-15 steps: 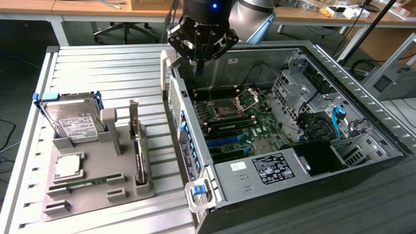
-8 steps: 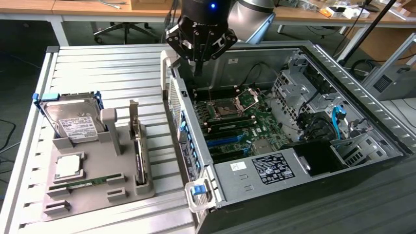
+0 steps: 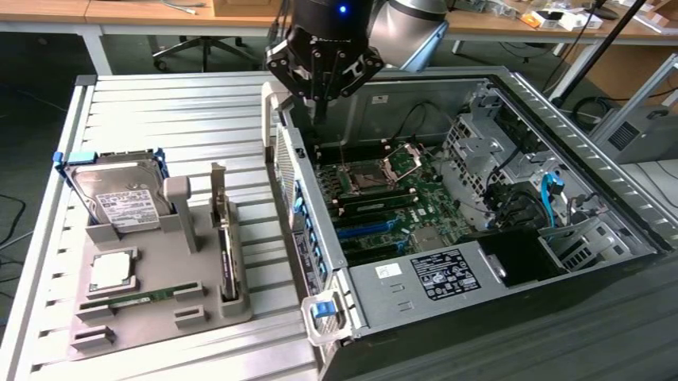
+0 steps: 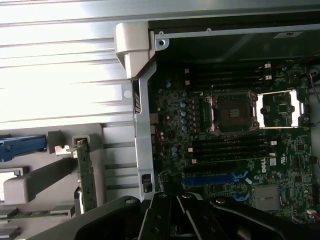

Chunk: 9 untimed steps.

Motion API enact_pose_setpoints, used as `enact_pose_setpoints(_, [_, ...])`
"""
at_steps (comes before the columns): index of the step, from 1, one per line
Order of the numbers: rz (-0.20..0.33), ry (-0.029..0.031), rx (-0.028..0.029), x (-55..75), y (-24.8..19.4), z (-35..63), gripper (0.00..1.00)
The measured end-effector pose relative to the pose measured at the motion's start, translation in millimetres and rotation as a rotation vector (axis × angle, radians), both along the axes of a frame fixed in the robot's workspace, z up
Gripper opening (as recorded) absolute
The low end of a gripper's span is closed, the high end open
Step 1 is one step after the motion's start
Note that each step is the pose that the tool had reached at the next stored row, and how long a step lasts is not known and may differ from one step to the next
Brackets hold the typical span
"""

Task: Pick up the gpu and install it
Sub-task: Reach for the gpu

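Observation:
The gpu (image 3: 225,255) stands on edge in the grey holder tray (image 3: 159,333), its silvery bracket end pointing up and away. In the wrist view the gpu (image 4: 87,180) appears as a thin green-edged card with the bracket at its far end. My gripper (image 3: 317,111) hangs above the back wall of the open computer case (image 3: 317,262), to the exterior view's right of the gpu and well above it. The gripper (image 4: 175,220) is shut, its black fingers pressed together with nothing between them. Inside the case lies the motherboard (image 3: 408,208) with blue card slots (image 4: 210,177).
The tray also carries a silver hard drive (image 3: 119,198) in a blue frame, a processor (image 3: 111,272) and a green memory stick (image 3: 138,298). The processor socket (image 4: 232,112) stands open. Drive cages and cables (image 3: 529,198) fill the case's far side. A slatted table (image 3: 159,111) lies beneath everything.

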State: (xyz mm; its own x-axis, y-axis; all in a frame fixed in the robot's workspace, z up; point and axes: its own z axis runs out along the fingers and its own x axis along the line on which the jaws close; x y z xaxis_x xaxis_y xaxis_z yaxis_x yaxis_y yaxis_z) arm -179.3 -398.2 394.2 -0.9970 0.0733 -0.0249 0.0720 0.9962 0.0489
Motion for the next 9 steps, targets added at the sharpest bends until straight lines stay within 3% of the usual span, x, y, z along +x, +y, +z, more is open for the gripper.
enact_pose_setpoints(9, [0.0, 0.0, 0.0, -7.1, 0.0, 0.0, 0.11])
